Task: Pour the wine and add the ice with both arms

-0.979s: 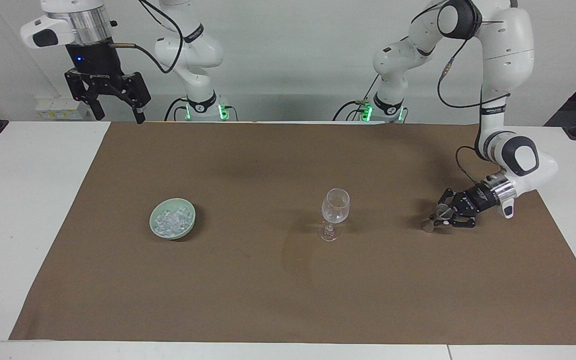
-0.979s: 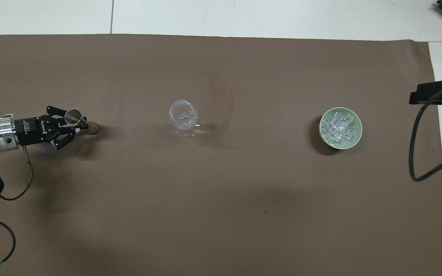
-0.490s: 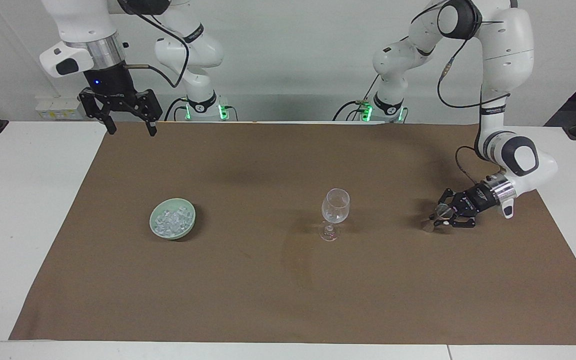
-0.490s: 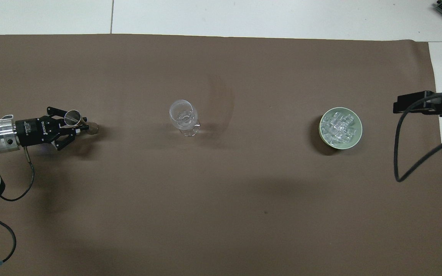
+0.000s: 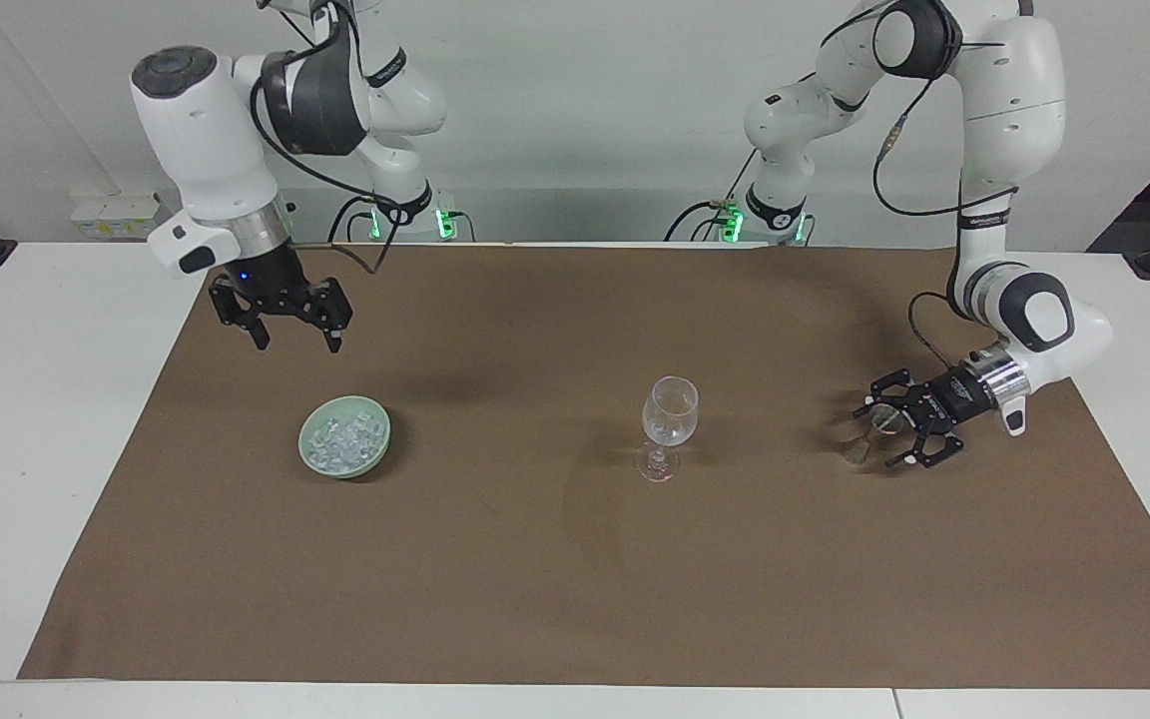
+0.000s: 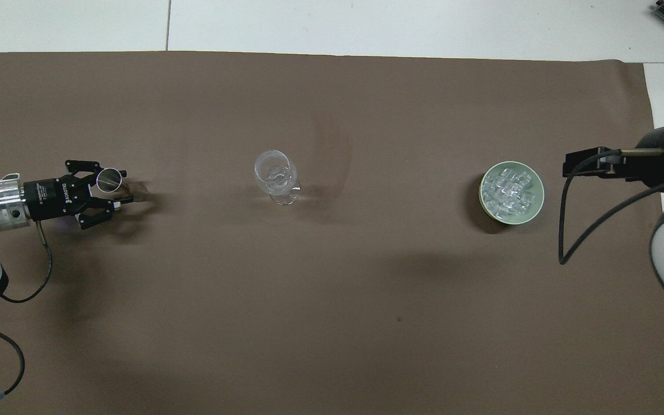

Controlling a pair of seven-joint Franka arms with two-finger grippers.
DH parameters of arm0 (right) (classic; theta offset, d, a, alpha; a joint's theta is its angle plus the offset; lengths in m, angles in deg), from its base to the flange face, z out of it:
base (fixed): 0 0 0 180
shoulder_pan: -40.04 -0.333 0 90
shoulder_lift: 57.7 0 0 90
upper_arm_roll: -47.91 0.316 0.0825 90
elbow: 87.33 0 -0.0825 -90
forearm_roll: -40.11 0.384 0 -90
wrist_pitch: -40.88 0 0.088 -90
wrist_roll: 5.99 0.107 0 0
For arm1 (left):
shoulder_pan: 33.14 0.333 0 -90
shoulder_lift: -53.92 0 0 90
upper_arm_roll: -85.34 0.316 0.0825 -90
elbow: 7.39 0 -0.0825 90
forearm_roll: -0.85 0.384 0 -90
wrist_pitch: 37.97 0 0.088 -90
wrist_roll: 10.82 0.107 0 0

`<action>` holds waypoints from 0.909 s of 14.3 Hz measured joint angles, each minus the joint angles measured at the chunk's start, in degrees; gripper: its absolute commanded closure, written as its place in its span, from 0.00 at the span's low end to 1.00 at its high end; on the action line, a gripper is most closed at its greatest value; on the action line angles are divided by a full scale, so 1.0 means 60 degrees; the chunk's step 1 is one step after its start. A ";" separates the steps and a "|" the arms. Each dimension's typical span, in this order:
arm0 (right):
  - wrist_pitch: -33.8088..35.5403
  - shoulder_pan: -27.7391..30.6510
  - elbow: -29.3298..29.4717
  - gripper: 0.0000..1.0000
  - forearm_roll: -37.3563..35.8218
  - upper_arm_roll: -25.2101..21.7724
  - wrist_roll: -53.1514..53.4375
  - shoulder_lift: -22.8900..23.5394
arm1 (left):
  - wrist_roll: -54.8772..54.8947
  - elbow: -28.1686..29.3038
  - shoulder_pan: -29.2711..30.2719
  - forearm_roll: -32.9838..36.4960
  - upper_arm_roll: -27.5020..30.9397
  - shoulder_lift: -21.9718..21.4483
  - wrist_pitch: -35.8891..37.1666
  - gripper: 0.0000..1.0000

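A clear stemmed wine glass (image 5: 670,414) (image 6: 275,173) stands upright mid-cloth. The ice (image 5: 340,439) (image 6: 509,190) fills a pale green bowl (image 5: 375,451) (image 6: 534,212) toward the right arm's end. My left gripper (image 5: 874,436) (image 6: 119,188) lies low at the left arm's end. It is open, with its fingers either side of a small metal jigger (image 5: 857,449) (image 6: 108,178) that stands on the cloth. My right gripper (image 5: 297,345) (image 6: 568,164) hangs open and empty over the cloth beside the bowl. No wine can be made out in the jigger or the glass.
A brown cloth (image 5: 575,599) (image 6: 332,323) covers most of the white table (image 5: 36,399). The right arm's cable (image 6: 562,230) loops down beside the bowl.
My left gripper has opened and let go of the small jigger, which stays standing. The right arm has come down from high up and moved toward the ice bowl.
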 measured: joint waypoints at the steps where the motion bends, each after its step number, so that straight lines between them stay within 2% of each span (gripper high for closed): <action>1: -0.0522 0.0000 -0.0243 0.00 -0.0077 0.0000 -0.0034 0.0230 | 0.0045 -0.0024 0.0012 0.0287 0.0016 0.0000 -0.0001 0.00; 2: -0.0991 -0.0001 -0.0446 0.01 -0.0116 0.0002 -0.0037 0.0495 | 0.0064 -0.0114 0.0044 0.0756 0.0025 0.0002 -0.0007 0.00; 3: -0.1263 -0.0008 -0.0585 0.06 -0.0124 0.0004 -0.0037 0.0720 | 0.0065 -0.0255 0.0137 0.1230 0.0031 0.0009 -0.0006 0.00; 6: -0.2036 -0.0058 -0.0985 0.09 -0.0130 0.0006 -0.0038 0.1230 | 0.0519 -0.0897 0.0591 0.2503 0.0036 0.0105 0.0165 0.00; 7: -0.2192 -0.0059 -0.1113 0.12 -0.0131 0.0005 -0.0038 0.1288 | 0.0755 -0.1103 0.0675 0.2922 0.0039 0.0126 0.0190 0.00; 13: -0.3144 -0.0072 -0.1681 0.13 -0.0131 0.0004 -0.0038 0.1331 | 0.1049 -0.2667 0.0677 0.5330 -0.0177 0.0001 0.0203 0.00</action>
